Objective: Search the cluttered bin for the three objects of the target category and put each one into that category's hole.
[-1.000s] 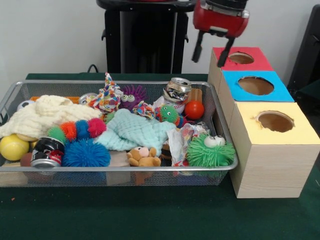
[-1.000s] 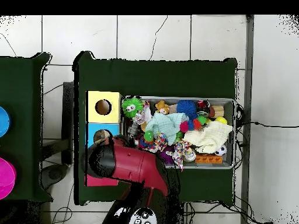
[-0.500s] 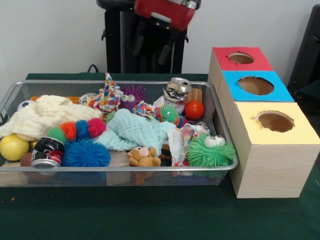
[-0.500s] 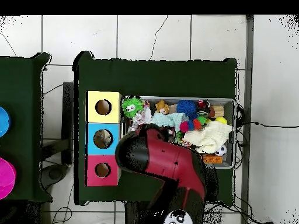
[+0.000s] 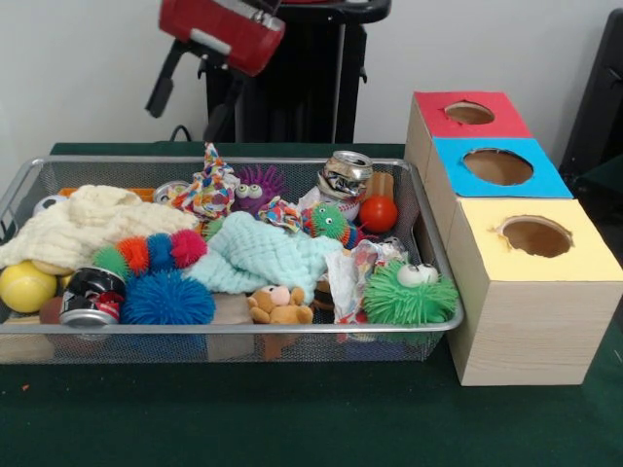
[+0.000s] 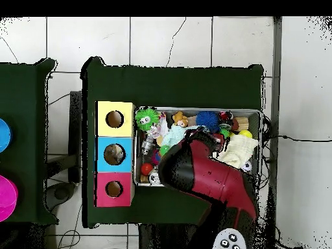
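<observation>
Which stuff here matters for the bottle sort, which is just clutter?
Job: mesh bin, red-faced hole, pincer (open, empty, above the bin). No clear bottle shows.
Clutter: crushed can, green spiky ball, teddy, yellow ball, cream knit cloth, blue-faced hole, yellow-faced hole.

silver mesh bin (image 5: 19, 185), red (image 5: 470, 114), blue (image 5: 498, 166) and yellow holes (image 5: 536, 236), cream knit cloth (image 5: 88, 222), blue spiky ball (image 5: 167, 300)
</observation>
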